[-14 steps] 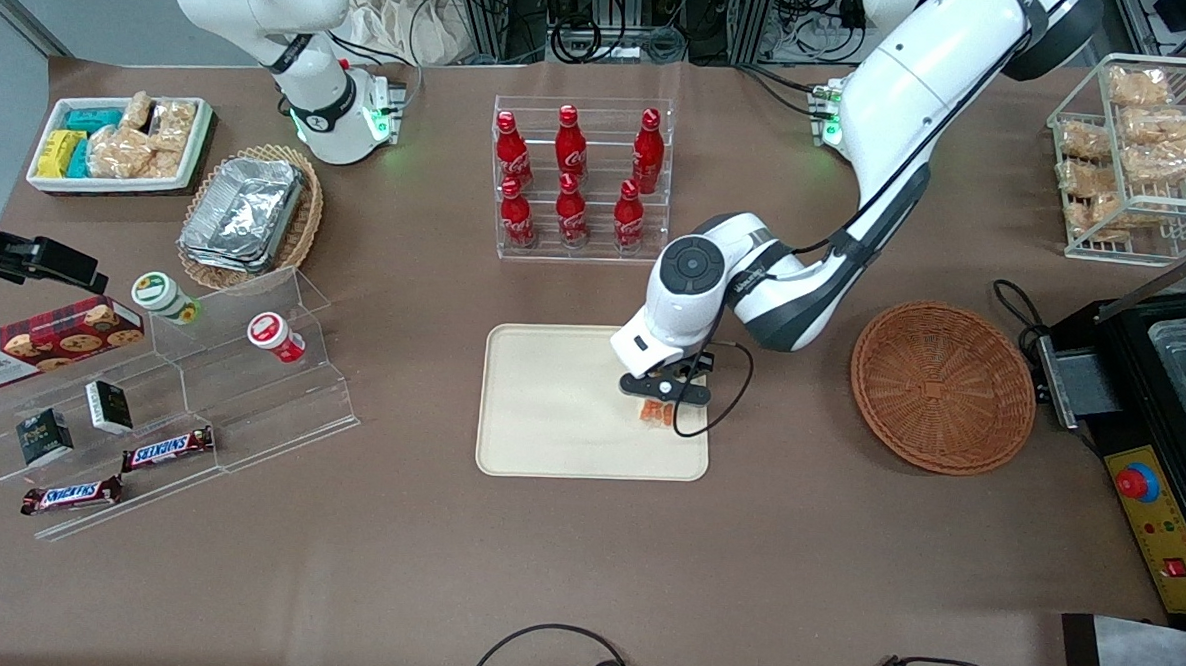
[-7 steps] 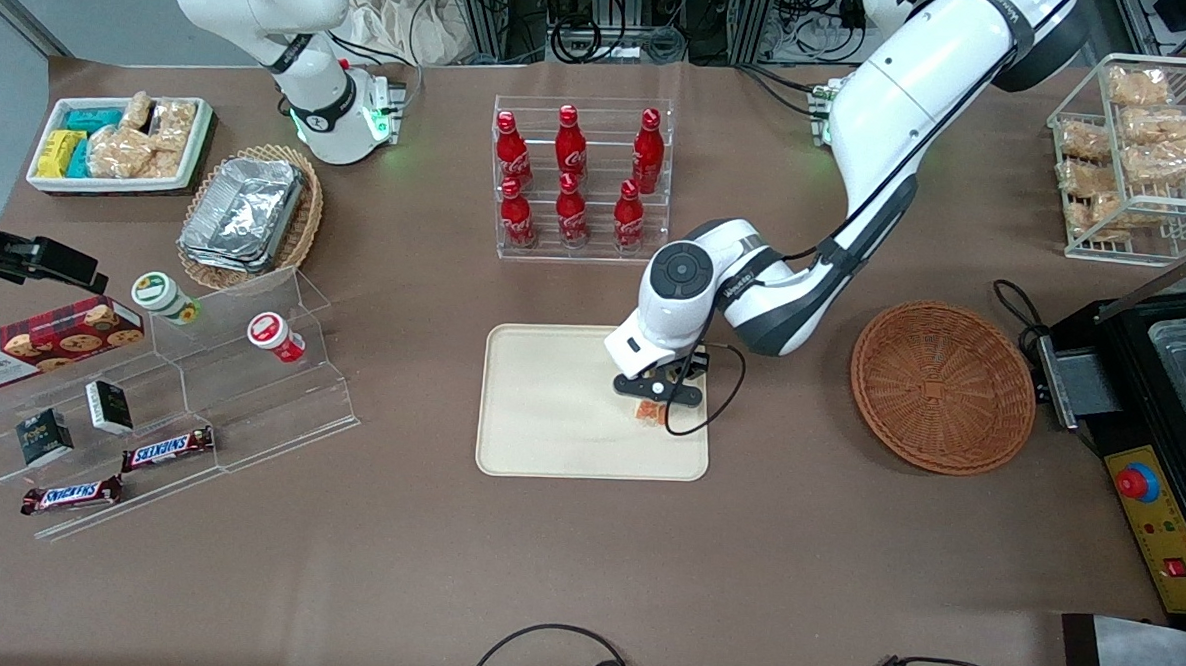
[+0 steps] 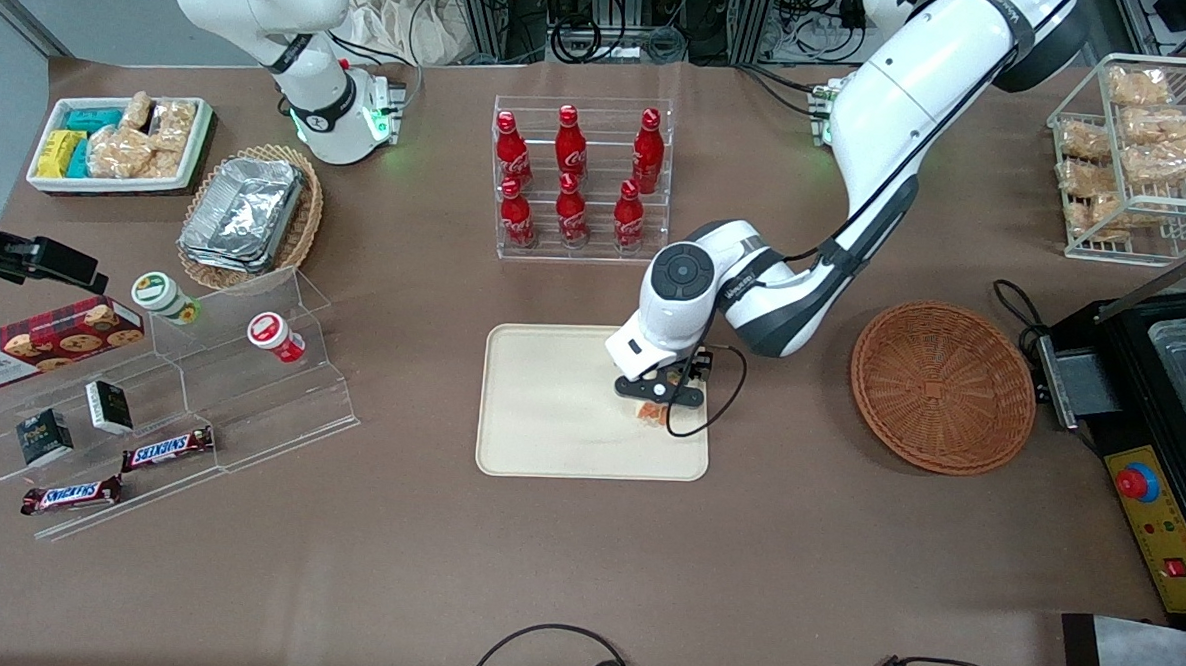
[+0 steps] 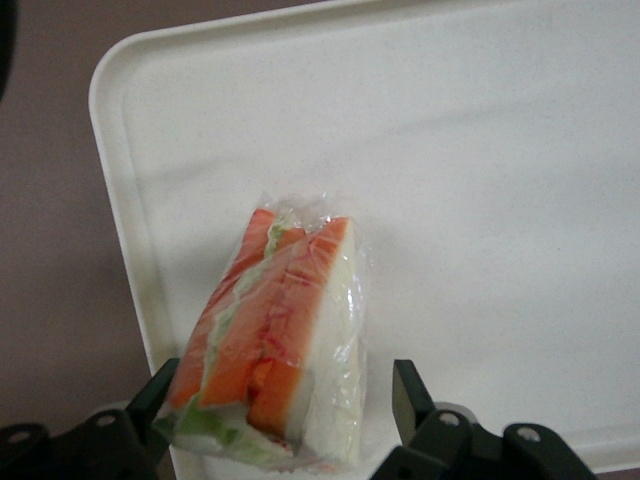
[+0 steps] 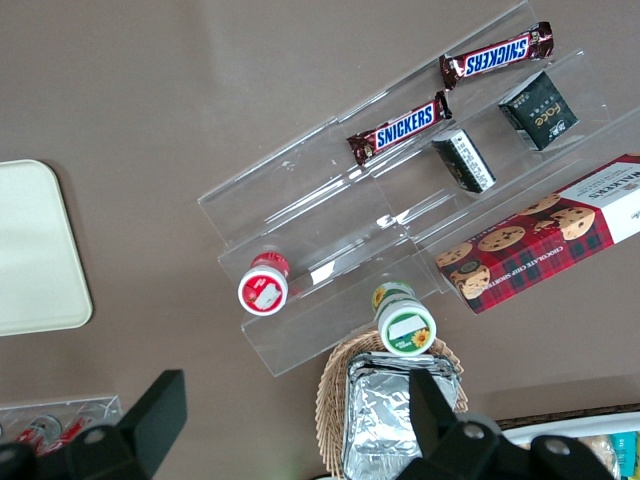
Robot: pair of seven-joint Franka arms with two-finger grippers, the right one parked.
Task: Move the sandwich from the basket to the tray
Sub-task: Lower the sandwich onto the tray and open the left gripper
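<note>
The sandwich [image 4: 280,340] sits on the tray [image 3: 550,411], near the tray's edge toward the working arm's end of the surface [image 3: 583,573] — clear wrap, orange and green filling showing at the cut side. The gripper [image 3: 656,396] hangs right over it with its fingers [image 4: 408,388] spread, one on each side of the wedge; from the wrist view one finger looks just beside the wrap, the other a bit apart. The basket [image 3: 943,386] lies on the surface beside the tray, toward the working arm's end. A clear rack of red bottles [image 3: 572,177] stands farther from the front camera than the tray.
</note>
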